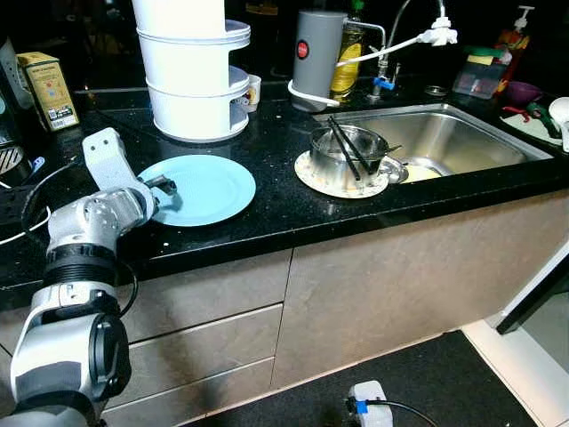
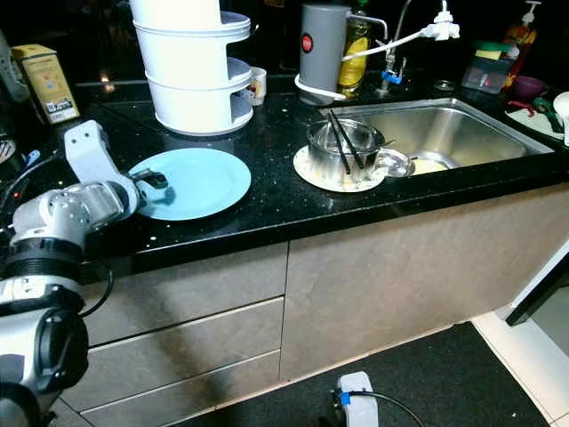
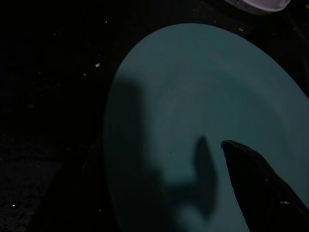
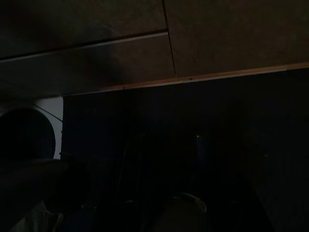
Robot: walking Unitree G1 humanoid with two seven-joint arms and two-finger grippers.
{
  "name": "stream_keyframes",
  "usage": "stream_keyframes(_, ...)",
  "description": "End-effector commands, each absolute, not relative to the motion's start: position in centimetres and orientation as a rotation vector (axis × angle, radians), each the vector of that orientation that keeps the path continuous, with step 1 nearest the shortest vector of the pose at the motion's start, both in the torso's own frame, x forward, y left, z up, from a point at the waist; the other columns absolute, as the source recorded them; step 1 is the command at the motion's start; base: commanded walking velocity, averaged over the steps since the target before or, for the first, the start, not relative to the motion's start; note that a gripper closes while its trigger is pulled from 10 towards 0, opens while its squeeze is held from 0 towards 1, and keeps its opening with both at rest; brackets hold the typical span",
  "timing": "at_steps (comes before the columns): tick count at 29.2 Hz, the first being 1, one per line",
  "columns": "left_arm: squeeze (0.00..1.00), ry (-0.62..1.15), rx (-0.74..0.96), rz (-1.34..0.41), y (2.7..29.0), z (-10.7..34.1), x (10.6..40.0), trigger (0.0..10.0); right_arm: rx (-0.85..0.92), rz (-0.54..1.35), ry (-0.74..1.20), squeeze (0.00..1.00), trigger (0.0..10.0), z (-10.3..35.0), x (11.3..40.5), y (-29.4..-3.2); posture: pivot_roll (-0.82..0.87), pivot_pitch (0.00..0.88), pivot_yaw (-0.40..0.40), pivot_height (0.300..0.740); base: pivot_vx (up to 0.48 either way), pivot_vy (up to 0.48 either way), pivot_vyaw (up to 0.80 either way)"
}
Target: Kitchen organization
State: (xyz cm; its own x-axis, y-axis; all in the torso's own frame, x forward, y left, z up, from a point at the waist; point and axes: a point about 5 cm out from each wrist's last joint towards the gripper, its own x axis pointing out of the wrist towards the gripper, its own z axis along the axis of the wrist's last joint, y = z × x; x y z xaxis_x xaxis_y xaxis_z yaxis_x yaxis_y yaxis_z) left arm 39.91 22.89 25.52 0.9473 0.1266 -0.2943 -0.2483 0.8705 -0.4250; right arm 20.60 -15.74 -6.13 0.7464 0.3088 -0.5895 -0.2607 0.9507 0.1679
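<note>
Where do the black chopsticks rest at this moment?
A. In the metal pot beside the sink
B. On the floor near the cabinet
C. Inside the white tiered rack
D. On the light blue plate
A: the black chopsticks lean inside the metal pot, which stands on a small pale plate on the black counter at the near left corner of the sink; the light blue plate holds no chopsticks.

Right wrist view (image 4: 154,145) too dark
</note>
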Motion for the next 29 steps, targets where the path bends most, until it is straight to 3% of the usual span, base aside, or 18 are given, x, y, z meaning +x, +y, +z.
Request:
stream_keyframes(1,0.0,0.342,-0.516,0.182,22.1,24.0,40.0,4.4,0.087,0.293,0.679,0.0,10.0,-6.5,20.1,-15.9,0.02,0.097,-0.052,0.74,0.0,0.0,0.0)
stream_keyframes(2,0.0,0.353,-0.561,0.173,22.0,23.8,40.0,0.0,0.087,0.29,0.682,0.0,10.0,-6.5,20.1,-16.0,0.02,0.097,-0.052,0.74,0.0,0.0,0.0)
stream_keyframes(11,0.0,0.382,-0.713,0.159,22.1,23.5,39.9,0.0,0.096,0.277,0.692,0.0,10.0,-6.7,19.9,-16.0,0.02,0.099,-0.048,0.74,0.0,0.0,0.0)
stream_keyframes(22,0.0,0.377,-0.715,0.167,23.2,23.5,39.4,0.0,0.11,0.27,0.695,0.0,10.0,-6.7,19.8,-15.9,0.02,0.099,-0.048,0.74,0.0,0.0,0.0)
stream_keyframes(29,0.0,0.306,-0.652,0.121,25.7,24.9,38.1,0.0,0.116,0.264,0.692,0.0,10.0,-6.7,19.8,-16.0,0.02,0.112,-0.049,0.74,0.0,0.0,0.0)
